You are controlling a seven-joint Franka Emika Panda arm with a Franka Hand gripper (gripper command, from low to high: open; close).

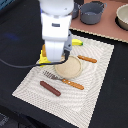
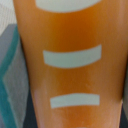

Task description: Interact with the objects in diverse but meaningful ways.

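Filling the wrist view, the orange toy carrot with white stripes (image 2: 70, 65) sits right against the camera. The gripper (image 1: 54, 59) grasps it. On the placemat (image 1: 100, 65), the sausage (image 1: 50, 88) lies at seven o'clock of the plate (image 1: 70, 67), the banana (image 1: 76, 42) at twelve.

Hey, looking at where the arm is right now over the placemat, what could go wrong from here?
1. The striped toy carrot fills the wrist view, held in the gripper; it might slip or get squeezed off-centre.
2. In the exterior view the hand is well above the plate and fork; a downward move could knock them.
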